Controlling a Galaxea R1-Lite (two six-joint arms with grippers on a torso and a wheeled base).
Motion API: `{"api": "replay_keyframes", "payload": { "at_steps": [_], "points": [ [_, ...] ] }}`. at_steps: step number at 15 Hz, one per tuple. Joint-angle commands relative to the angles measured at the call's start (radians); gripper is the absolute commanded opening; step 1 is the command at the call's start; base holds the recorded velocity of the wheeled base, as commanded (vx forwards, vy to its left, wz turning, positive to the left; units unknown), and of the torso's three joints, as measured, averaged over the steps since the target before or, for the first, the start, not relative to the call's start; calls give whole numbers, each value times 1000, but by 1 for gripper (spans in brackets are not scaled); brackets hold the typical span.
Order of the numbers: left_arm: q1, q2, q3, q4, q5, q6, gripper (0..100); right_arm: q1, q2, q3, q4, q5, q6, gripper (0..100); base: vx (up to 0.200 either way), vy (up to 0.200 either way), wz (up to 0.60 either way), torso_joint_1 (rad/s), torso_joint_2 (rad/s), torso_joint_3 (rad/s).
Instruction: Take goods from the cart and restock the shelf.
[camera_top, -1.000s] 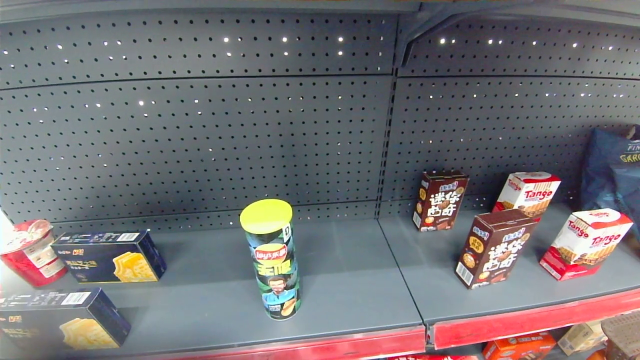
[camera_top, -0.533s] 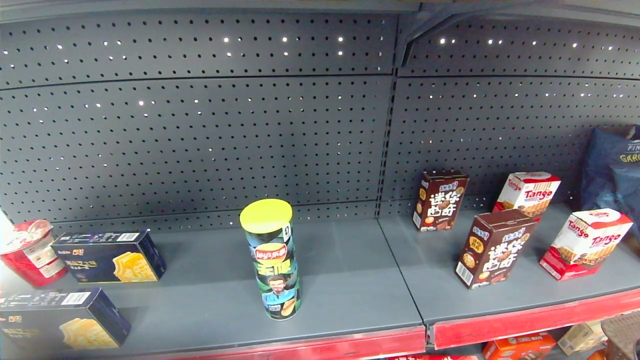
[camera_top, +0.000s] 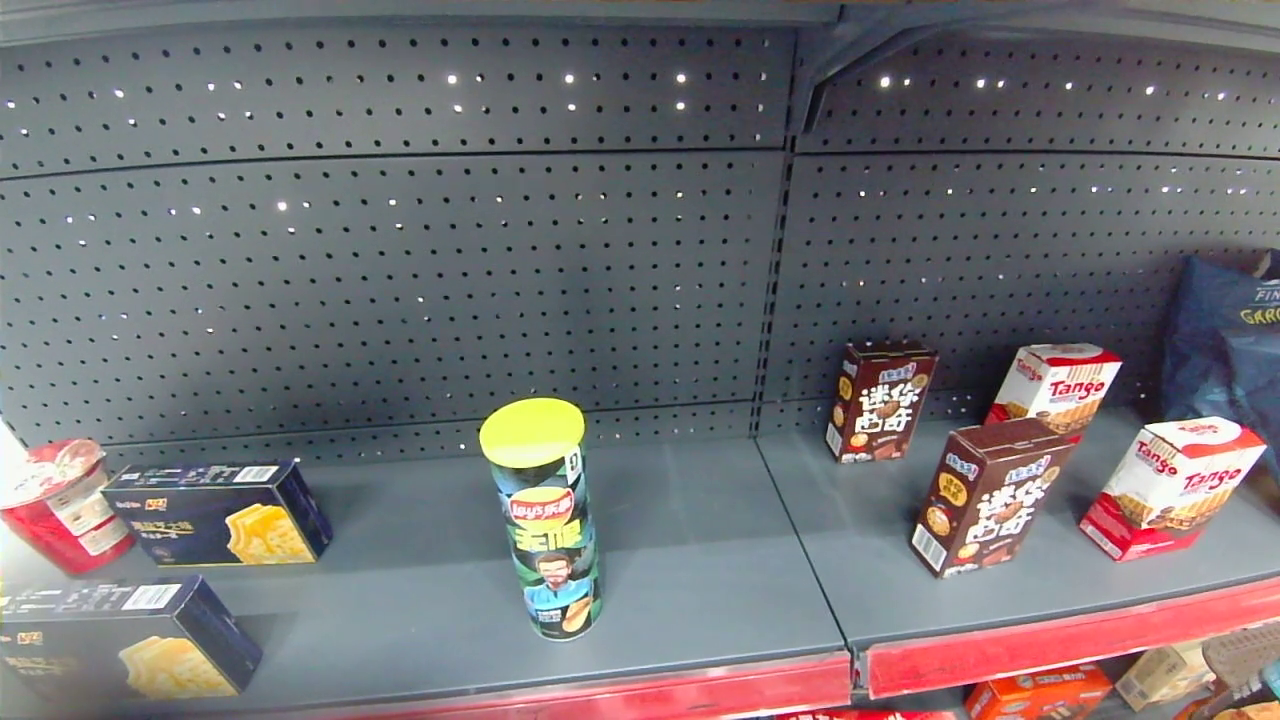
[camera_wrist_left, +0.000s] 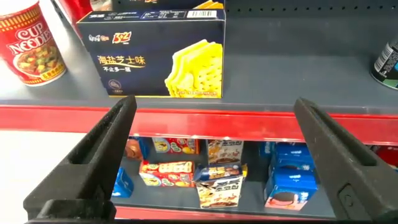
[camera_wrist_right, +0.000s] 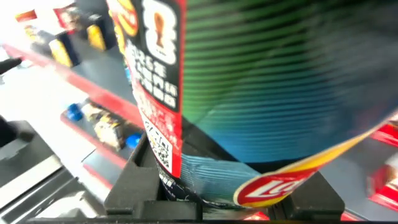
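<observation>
Entry: a colourful shape (camera_top: 1258, 703) newly at the head frame's lower right; my right gripper (camera_wrist_right: 229, 182) clamps a chips can (camera_wrist_right: 280, 81) for shelving, left gripper (camera_wrist_left: 214, 106) spread wide, spare.

**Shelf layout, left to right**

On the shelf (camera_top: 700, 560) I have the cup noodle (camera_top: 60, 505) at the far left. The rear cracker box (camera_top: 220, 512) is just to its right, and the front cracker box (camera_top: 120, 640) lies before both at the edge. A chip can (camera_top: 545, 520) stands upright near the middle, well apart from either group.

Right of it stand the rear biscuit box (camera_top: 880, 400) and front biscuit box (camera_top: 985, 495). Then come the rear wafer box (camera_top: 1055, 385) and front wafer box (camera_top: 1170, 485) — and a bag (camera_top: 1225, 340) at the far right end.

My left gripper (camera_wrist_left: 214, 106) sits before the shelf's front edge, opposite the cracker boxes, with a lower shelf of packets (camera_wrist_left: 217, 180) beneath. A second chip can (camera_wrist_right: 261, 81) sits between my right gripper (camera_wrist_right: 227, 180) fingers.
</observation>
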Motion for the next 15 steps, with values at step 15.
{"api": "replay_keyframes", "payload": {
  "at_steps": [15],
  "points": [
    [1,6,0,0,0,1,100,36,241,44,-187,-93,32,0,0,0,120,0,1,0]
  ]
}}
